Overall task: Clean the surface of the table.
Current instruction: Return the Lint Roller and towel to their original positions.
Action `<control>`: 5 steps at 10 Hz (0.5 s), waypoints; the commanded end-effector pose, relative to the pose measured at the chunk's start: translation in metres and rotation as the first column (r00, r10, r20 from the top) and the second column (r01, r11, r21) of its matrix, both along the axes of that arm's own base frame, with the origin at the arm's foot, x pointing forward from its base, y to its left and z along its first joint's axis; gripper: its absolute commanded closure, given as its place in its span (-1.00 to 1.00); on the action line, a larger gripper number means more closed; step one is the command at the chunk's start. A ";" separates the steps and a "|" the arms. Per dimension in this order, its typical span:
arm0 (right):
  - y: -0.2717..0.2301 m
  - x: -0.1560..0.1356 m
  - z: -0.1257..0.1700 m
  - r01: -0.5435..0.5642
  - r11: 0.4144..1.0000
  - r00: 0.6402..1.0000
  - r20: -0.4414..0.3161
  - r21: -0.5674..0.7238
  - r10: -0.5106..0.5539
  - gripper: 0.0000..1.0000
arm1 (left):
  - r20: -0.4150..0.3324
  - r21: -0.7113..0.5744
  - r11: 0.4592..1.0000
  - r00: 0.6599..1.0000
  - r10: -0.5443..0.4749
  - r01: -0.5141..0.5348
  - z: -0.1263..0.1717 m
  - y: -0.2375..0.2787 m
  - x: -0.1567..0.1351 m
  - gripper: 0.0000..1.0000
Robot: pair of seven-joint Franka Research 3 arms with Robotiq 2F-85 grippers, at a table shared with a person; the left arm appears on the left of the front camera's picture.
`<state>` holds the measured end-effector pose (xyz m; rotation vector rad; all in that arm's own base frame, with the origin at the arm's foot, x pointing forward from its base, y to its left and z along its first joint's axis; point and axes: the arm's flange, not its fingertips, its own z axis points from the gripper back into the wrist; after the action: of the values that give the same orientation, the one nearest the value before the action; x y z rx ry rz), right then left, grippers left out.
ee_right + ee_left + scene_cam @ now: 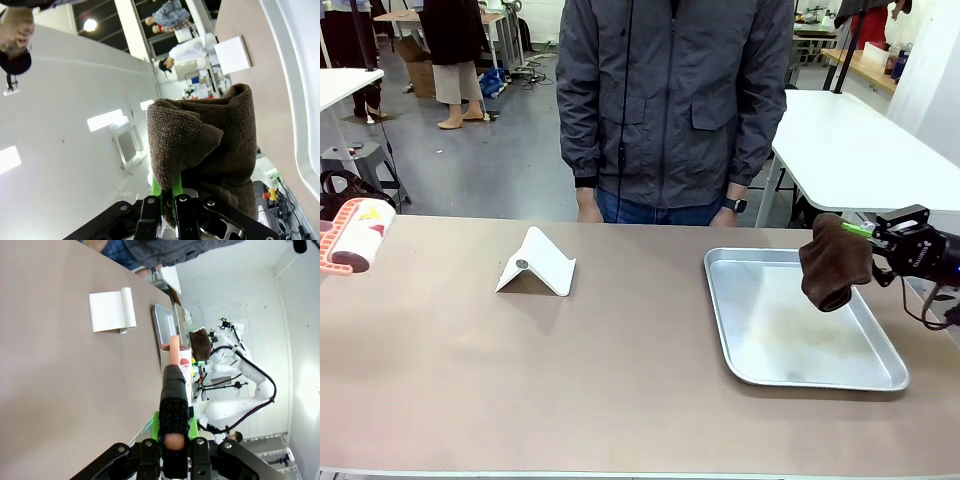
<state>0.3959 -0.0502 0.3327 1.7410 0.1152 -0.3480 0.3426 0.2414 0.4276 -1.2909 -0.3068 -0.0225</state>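
A silver tray (800,360) lies at the right. A white folded stand (537,263) sits left of centre, well apart from it. A person in a grey jacket (670,100) stands at the far side.

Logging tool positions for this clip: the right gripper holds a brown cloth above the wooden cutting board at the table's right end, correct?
Not quite. The right gripper does hold the brown cloth, but it hangs above a silver metal tray, not a wooden cutting board. The front view shows the tray lying on the table at its right end.
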 end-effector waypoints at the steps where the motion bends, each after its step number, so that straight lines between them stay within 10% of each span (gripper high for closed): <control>1: 0.040 0.018 0.014 -0.045 0.999 0.992 0.118 -0.008 0.046 0.83 | -0.010 0.026 1.000 1.000 0.017 -0.017 0.028 -0.046 0.025 0.55; 5: 0.139 0.051 0.006 -0.058 0.995 0.983 0.170 -0.087 0.072 0.83 | -0.079 0.116 0.993 0.997 -0.006 0.015 0.057 -0.151 0.061 0.55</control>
<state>0.4328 0.0692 0.3424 1.6648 0.0908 -0.1349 0.4088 0.1129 0.4831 -1.1792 -0.2595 -0.0567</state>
